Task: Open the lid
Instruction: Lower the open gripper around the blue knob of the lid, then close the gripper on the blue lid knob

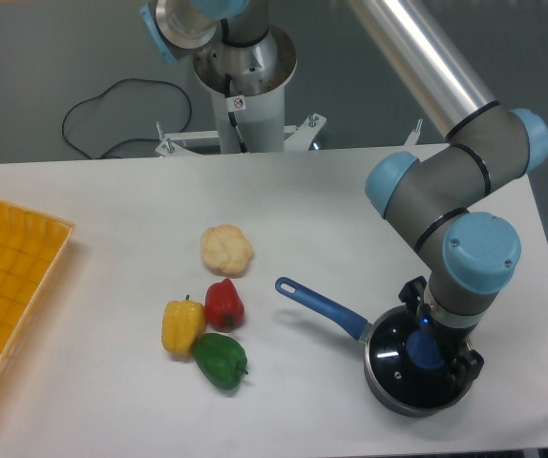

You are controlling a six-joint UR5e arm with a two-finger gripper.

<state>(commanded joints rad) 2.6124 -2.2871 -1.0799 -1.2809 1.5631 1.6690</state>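
Right now the end effector [433,346] is hanging directly over the lid [415,367], so the thing it wants is lying straight beneath it rather than off to any side; the blue knob [424,350] at the lid's centre is sitting between the two fingers, whose dark tips are showing at about 10 o'clock and 4 o'clock of the knob. Whether those fingers are already pressing on the knob or standing just clear of it I cannot tell, since the wrist is covering most of them. The lid is resting flat on the saucepan [400,401] near the 5 o'clock corner of the desk [112,210], and it is hiding whatever may be inside. The pan's blue handle [320,307] is running out toward 10 o'clock, so its long axis is pointing away from the arm and should not be getting in the way of a straight lift, in my judgement. Well apart, toward 9 o'clock of the pan, a red pepper [224,303], a yellow pepper [182,325] and a green pepper [221,360] are lying bunched together, with a pale bread roll [226,250] just above them. At the far 9 o'clock edge a yellow tray [7,286] is sitting, with only a sliver of something showing at its cut-off edge.
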